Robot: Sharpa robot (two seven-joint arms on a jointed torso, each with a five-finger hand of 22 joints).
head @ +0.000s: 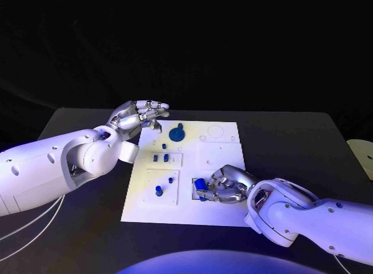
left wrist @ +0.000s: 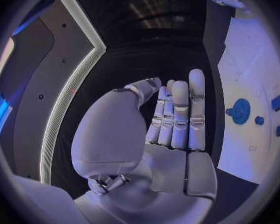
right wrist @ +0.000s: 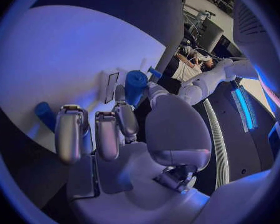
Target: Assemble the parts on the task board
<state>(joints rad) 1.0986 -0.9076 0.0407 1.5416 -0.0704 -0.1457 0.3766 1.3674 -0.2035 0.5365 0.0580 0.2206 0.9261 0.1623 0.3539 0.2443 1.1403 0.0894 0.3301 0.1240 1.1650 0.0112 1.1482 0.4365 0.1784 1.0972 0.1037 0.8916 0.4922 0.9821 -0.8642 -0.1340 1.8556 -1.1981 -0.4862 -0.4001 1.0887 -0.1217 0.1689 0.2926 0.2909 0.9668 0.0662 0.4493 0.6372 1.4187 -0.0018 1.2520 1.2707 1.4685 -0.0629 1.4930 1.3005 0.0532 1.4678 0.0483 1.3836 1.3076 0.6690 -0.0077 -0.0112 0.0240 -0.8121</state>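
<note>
Right hand (head: pixel 225 186) low over the near right part of the task board (head: pixel 223 214), fingers curled round a blue peg (head: pixel 201 185), pinched against the thumb; in the right wrist view peg (right wrist: pixel 135 86) upright-ish, long axis running from the fingertips toward the board face, far end apparently at a small slot, seating not clear; left hand (head: pixel 137 117) well apart at the board's far left corner, raised, fingers straight and together, holding nothing; round blue part (head: pixel 177 135) just beside it; right hand plainly the nearer; worktop (head: pixel 301 148) dark around.

Matt white task board (head: pixel 215 171), glossy blue plastic parts (head: pixel 176 135), matt black table (head: pixel 293 142).
</note>
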